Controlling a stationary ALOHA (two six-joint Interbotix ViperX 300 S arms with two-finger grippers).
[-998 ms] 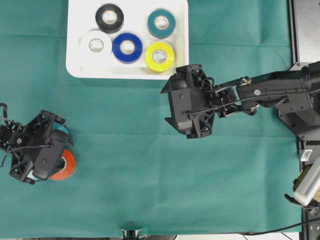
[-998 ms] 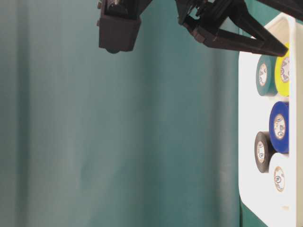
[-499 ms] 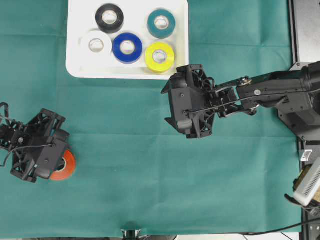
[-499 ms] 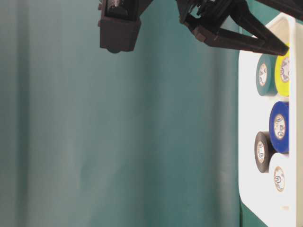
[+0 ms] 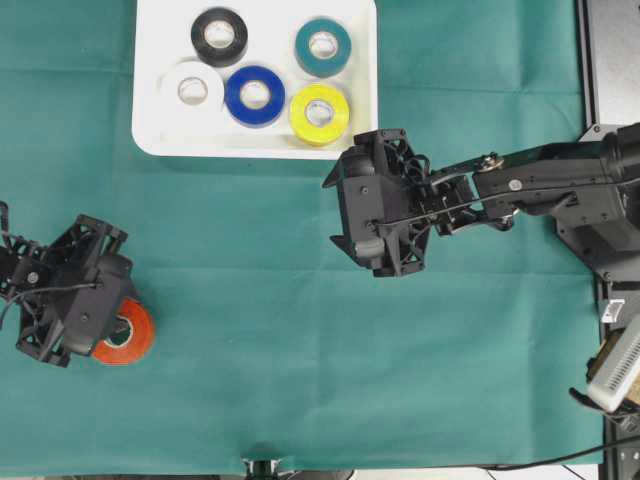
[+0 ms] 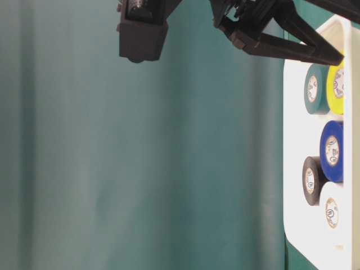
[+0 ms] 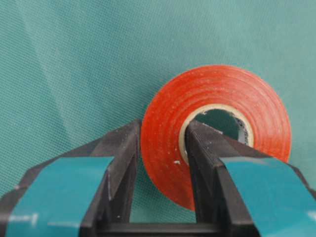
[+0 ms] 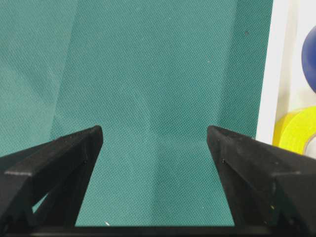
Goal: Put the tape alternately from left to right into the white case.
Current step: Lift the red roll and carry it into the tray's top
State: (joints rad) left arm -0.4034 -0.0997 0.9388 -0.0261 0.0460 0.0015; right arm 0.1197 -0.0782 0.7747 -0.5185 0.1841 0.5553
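The red tape point(image 5: 133, 338) point(image 7: 168, 143) is lifted just off the green cloth at the left. My left gripper point(image 5: 112, 325) point(image 7: 165, 126) is shut on its wall, one finger inside the pale core and one outside. The white case point(image 5: 255, 148) point(image 6: 295, 146) at the top holds the black point(image 5: 219, 36), white point(image 5: 191, 90), blue point(image 5: 254, 95), teal point(image 5: 323, 46) and yellow point(image 5: 319, 113) rolls. My right gripper point(image 5: 335, 212) point(image 8: 154, 131) hovers open and empty over the cloth just below the case's right corner. The case rim point(image 8: 279, 64) and yellow roll point(image 8: 296, 131) show at the right of its view.
Green cloth point(image 5: 300, 350) covers the table. Black equipment point(image 5: 610, 60) stands along the right edge, with a pale object point(image 5: 618, 365) lower down. A stand foot point(image 5: 262, 467) sits at the near edge.
My left gripper has shut on the red roll's wall, and the roll has shifted slightly. The right arm has not moved.
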